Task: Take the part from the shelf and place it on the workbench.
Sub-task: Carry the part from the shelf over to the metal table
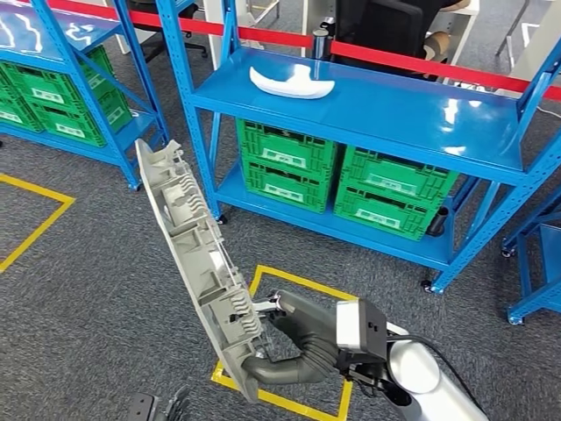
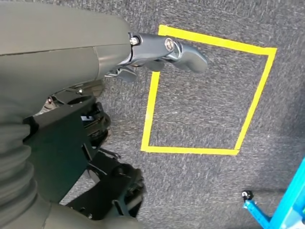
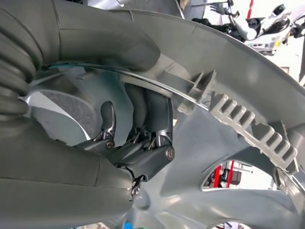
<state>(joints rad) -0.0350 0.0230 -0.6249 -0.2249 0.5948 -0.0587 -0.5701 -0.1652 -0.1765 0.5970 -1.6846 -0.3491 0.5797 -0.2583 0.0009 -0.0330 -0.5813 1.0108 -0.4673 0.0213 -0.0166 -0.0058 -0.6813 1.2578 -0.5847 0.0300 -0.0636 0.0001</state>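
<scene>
The right hand (image 1: 291, 338), with a ribbed grey cover and dark fingers, grips the part (image 1: 198, 254) at its lower end. The thumb lies under the part's edge and the fingers are curled against its ribbed inner face. In the right wrist view the fingers (image 3: 151, 129) press onto the moulded surface of the part (image 3: 230, 95), beside a row of short comb-like ribs.

The part is a long, slightly curved panel of matt light-grey plastic. Its visible side carries moulded ribs, clips and box-shaped pockets. It is held tilted, clear of the floor, running from the hand toward 11 o'clock, with its upper tip in front of the leg of the blue shelf (image 1: 371, 110).

The blue shelf is glossy painted steel with perforated uprights. On its top deck, at 12 o'clock, lies a white curved piece (image 1: 291, 82), smooth and crescent-shaped. On the lower deck stand green crates (image 1: 341, 175) of latticed plastic with white labels. A second blue shelf (image 1: 79, 53) at 10 o'clock carries more of the same crates.

The left hand (image 2: 118, 52) hangs over the floor. One dark finger (image 2: 179, 50) extends straight out and nothing is in its grasp. How the other fingers lie cannot be told.

The floor is coarse grey carpet (image 1: 86, 298) marked with a square of yellow tape (image 2: 201, 90).
</scene>
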